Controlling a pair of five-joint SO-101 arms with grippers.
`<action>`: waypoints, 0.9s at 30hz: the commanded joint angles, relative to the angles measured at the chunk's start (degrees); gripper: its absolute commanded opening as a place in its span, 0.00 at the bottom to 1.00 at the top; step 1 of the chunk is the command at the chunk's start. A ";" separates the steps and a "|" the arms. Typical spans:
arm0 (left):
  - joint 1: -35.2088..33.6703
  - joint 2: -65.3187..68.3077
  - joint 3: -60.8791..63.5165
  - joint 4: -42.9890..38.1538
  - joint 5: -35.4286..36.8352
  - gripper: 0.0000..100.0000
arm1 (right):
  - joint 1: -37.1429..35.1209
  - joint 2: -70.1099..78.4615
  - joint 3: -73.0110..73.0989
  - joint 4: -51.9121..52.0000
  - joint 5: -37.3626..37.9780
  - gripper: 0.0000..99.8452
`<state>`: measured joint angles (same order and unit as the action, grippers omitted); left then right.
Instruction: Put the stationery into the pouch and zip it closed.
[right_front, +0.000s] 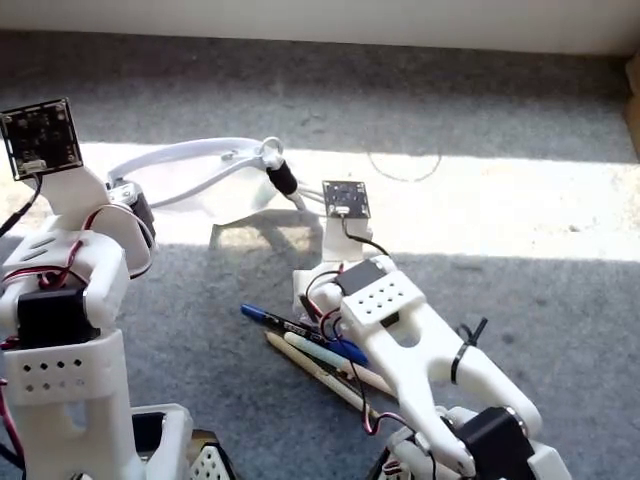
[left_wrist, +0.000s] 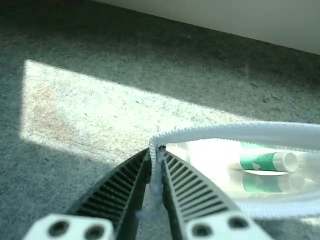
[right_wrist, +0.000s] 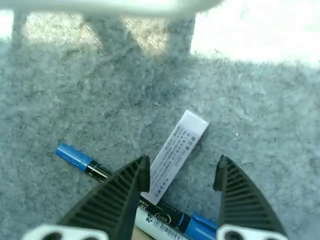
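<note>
The clear pouch (right_front: 195, 175) lies on the far part of the grey tabletop (right_front: 520, 340), inside a band of sunlight (right_front: 500, 200). Its mouth gapes open and the white zipper edge curves around it. From the left wrist view, a white tube with a green label (left_wrist: 265, 161) can be seen lying inside the pouch. The left gripper (left_wrist: 156, 152) sits at the pouch's left end as the high view shows it. Its fingers (left_wrist: 187, 182) are clenched on the zipper edge, which runs up between them. The rest of the stationery is outside the pouch, nearer the arms and in shadow. A blue pen (right_front: 290, 325) with a black barrel lies there with a pale pen (right_front: 318, 350) just beside it and a beige pencil (right_front: 310, 368) next to that. The three are close together, roughly parallel, and partly under the right arm. A flat white rectangular piece (right_wrist: 177, 145) with small print rests on the tabletop, one end reaching the blue pen. The right gripper (right_wrist: 182, 162) hangs over that end, close to the pouch. Its fingers (right_wrist: 125, 187) are spread wide, one to each side of the white piece, and grasp nothing.
</note>
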<state>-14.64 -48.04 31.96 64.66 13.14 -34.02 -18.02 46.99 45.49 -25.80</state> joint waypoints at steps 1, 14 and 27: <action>-0.66 1.80 -0.22 -0.26 -0.44 0.01 | -0.13 0.57 -3.82 -1.89 -0.62 0.21; -0.66 1.80 -0.22 -0.18 -0.53 0.01 | 3.56 8.04 -3.82 -9.10 -0.53 0.21; -0.66 1.80 -0.22 -0.09 -0.53 0.01 | 3.74 8.13 -3.74 -8.84 -0.09 0.11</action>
<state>-14.64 -48.04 31.96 64.66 13.14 -31.12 -9.49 46.64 37.49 -25.89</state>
